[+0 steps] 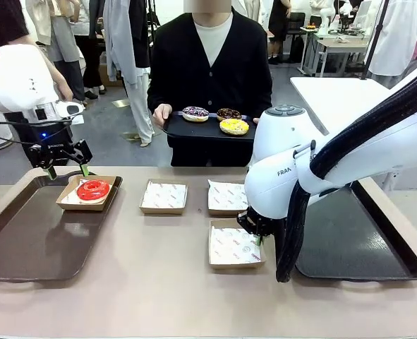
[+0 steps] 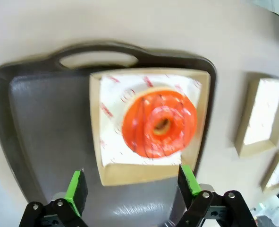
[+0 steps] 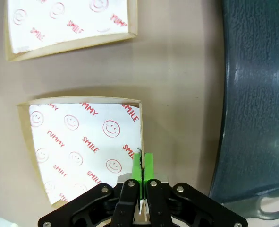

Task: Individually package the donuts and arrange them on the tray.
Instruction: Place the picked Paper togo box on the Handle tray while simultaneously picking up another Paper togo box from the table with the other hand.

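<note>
Glossy red donut (image 1: 93,189), packed in a paper-lined cardboard box (image 1: 67,203) at the far right corner of the left tray (image 1: 25,240). Directly above it, left gripper (image 1: 67,171), pads spread wide and holding nothing, with the box framed between them in the wrist view.

Across the desk (image 1: 159,282), right gripper (image 1: 257,236) pinched shut on the tray-side wall of an empty box (image 1: 219,247) lined with smiley-printed paper. That box lying on the desk just beside the left edge of the right tray (image 1: 356,240), not on it. Two more empty boxes (image 1: 164,196) side by side farther back, mid-desk.

Three unpackaged donuts on a black tray (image 1: 173,127), held by the person at the far side: yellow donut (image 1: 234,126), chocolate-brown donut (image 1: 228,113) and sprinkled donut (image 1: 195,114). All three well apart from both grippers.

By the look of it, one of four packaged. Deciding relation for the coming move: held box lying left of the right tray, walls roughly square to the tray's edge, right arm by far the nearer. Probably only a short carry rightward needed, with the thin cardboard wall a likely slip risk.
</note>
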Robot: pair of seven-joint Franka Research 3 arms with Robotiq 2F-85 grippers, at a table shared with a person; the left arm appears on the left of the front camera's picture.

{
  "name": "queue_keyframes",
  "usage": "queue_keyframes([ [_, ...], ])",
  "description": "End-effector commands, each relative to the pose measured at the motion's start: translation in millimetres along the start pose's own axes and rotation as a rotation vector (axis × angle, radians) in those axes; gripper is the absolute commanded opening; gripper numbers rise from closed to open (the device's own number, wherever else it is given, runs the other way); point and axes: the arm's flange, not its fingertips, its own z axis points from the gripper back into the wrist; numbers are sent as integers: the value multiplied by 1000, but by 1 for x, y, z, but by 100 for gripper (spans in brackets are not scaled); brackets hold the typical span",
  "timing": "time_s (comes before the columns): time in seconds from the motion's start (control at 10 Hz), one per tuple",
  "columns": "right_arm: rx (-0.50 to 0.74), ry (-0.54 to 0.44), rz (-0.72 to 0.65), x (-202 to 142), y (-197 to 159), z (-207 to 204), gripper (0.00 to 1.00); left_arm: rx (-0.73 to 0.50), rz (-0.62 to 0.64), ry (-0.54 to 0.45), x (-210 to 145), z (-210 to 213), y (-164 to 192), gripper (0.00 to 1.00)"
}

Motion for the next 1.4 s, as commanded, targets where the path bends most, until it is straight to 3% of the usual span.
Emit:
queue_keyframes([
  [0.0, 49, -23, 4, -10, -11, 32, 0, -188, -50, -9, -55, 21, 22, 100],
  [0.3, 79, -102, 0, 4, -16, 100, 0, -549, -137, -71, -140, 43, 70, 100],
  [0.6, 57, -94, 2, 38, -7, 155, 0, -863, -213, -95, -199, 39, 100, 100],
  [0.8, 47, -61, -22, 80, -3, 170, 0, -959, -149, -151, -210, 39, 132, 100],
  [1.1, 78, -40, -5, 119, 9, 177, 0, -1111, -26, -150, -190, 36, 175, 100],
  [1.3, 103, -42, 1, 137, 12, 178, 0, -1136, 22, -152, -191, 31, 199, 100],
])
